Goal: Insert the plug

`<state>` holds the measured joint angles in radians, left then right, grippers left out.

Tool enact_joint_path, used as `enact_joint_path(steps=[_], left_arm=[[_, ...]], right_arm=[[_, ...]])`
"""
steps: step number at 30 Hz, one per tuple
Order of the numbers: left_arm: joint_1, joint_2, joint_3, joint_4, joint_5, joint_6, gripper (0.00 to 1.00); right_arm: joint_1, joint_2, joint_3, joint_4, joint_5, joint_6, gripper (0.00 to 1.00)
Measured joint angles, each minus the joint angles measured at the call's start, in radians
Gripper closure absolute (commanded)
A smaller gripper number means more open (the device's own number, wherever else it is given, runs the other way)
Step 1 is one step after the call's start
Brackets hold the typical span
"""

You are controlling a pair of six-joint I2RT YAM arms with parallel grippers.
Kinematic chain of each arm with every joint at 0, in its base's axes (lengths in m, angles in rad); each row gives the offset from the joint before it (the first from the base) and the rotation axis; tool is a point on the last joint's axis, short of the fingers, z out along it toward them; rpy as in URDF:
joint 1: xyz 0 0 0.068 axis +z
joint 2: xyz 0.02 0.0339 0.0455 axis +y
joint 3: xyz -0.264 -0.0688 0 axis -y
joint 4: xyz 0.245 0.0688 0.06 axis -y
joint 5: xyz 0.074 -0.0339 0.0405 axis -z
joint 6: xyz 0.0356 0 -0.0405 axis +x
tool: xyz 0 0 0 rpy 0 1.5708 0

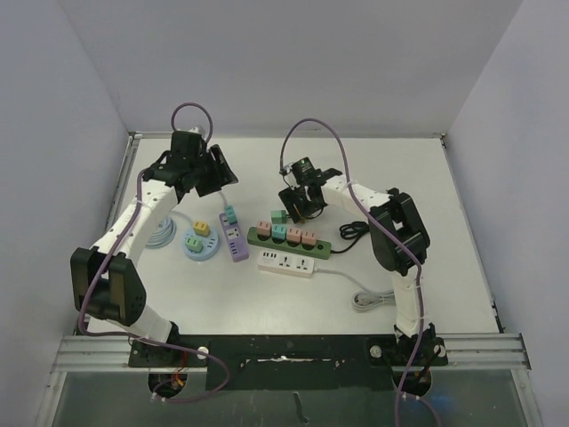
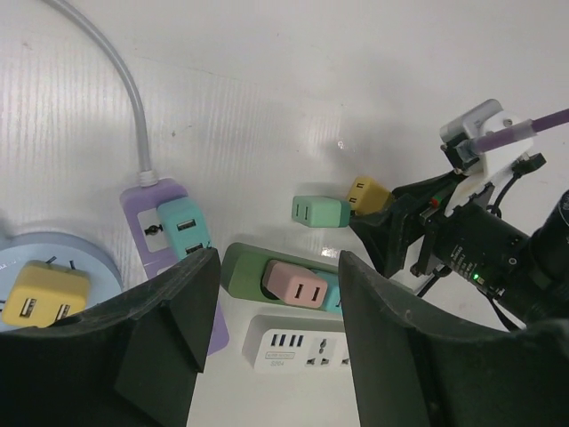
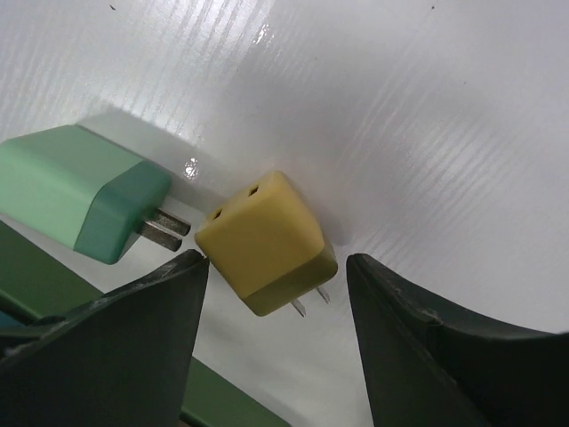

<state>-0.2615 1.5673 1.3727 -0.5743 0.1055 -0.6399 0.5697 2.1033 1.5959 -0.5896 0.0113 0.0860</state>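
The right end effector (image 3: 276,265) stands open over the small yellow cube-shaped plug (image 3: 267,245), with one finger on each side and no grip yet. The plug lies on its side on the white table (image 3: 418,107), just beyond the far edge of the dark green plastic power strip (image 1: 325,245). A mint green plug (image 3: 80,191) lies just to its left.

To grasp it well, the fingers should close squarely on two flat faces. They should stay clear of the metal prongs at the plug's darker end and of the mint neighbour, so the cube does not twist. It will probably need its prongs turned downward before it goes into a socket.

The left end effector (image 2: 277,267) is open and empty, at the far left.

In the top view the right end effector covers the yellow plug. The wrist views cut the strip off, so I cannot tell which socket is free, nor whether one finger already brushes the plug's corner.
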Motion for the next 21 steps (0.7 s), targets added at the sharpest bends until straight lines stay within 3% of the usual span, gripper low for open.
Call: enact_joint_path(steps=[9, 14, 17, 19, 21], left_arm=[[0.032, -0.045, -0.010, 0.011, 0.032, 0.016, 0.46], [0.034, -0.047, -0.014, 0.026, 0.045, 0.016, 0.46], [0.034, -0.047, -0.026, 0.036, 0.054, 0.016, 0.46], [0.034, -0.047, -0.036, 0.042, 0.060, 0.016, 0.46], [0.034, -0.047, -0.045, 0.043, 0.065, 0.014, 0.46]], right_arm=[[-0.012, 0.031, 0.024, -0.007, 0.023, 0.012, 0.52], [-0.020, 0.034, 0.024, 0.018, 0.040, 0.032, 0.39], [-0.021, 0.040, 0.034, 0.020, 0.063, 0.052, 0.36], [-0.023, 0.047, 0.051, 0.020, 0.078, 0.058, 0.39], [-0.024, 0.055, 0.066, 0.028, 0.090, 0.061, 0.48]])
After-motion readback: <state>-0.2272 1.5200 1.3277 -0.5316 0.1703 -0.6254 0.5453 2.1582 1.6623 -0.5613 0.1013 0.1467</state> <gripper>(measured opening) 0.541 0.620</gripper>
